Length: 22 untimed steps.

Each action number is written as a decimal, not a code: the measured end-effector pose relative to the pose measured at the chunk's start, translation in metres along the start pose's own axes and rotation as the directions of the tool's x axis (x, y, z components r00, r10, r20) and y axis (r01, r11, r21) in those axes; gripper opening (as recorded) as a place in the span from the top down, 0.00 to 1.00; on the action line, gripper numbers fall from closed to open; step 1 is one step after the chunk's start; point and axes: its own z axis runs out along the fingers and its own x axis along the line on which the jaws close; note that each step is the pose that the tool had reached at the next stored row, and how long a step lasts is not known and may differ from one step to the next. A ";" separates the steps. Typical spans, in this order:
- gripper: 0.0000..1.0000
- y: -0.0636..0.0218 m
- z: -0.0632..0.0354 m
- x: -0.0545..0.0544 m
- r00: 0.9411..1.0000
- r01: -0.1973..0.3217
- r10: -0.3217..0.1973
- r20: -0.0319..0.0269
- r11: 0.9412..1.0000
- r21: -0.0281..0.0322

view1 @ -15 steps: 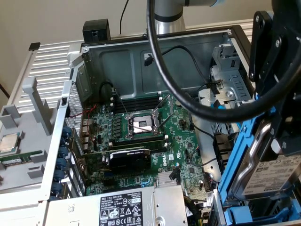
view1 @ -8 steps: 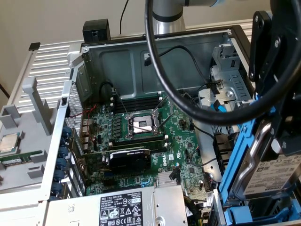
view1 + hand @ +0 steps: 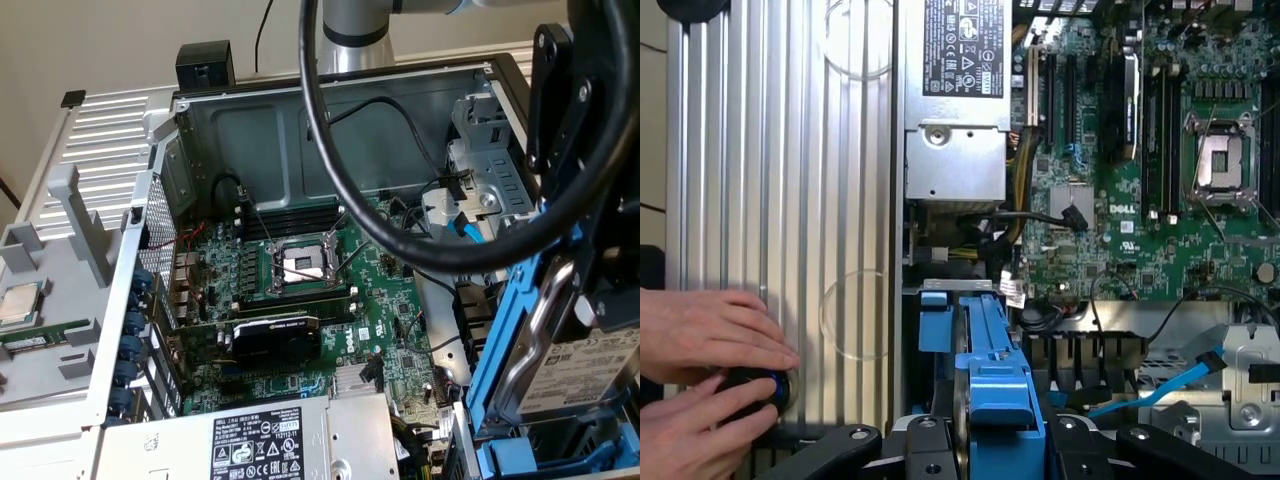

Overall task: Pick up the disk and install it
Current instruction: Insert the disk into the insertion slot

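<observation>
Pincer (image 3: 995, 445) clenched on silver hard drive in blue plastic carrier (image 3: 575, 375); we judge it best held square, moved slowly.

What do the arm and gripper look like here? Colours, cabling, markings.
Arm: smooth silver-grey tube with a light blue cap. A thick black cable hangs in a loop beside it. Gripper: matt black angular plates with round bolt heads; fingers are black bolted links. No markings legible.
</observation>
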 end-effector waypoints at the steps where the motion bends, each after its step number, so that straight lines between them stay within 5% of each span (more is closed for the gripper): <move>1: 0.63 0.0003 0.0000 0.000 1.000 0.000 0.000 0.000 1.000 0.001; 22: 0.63 0.0034 0.0020 0.000 1.000 0.001 -0.001 0.000 1.000 0.016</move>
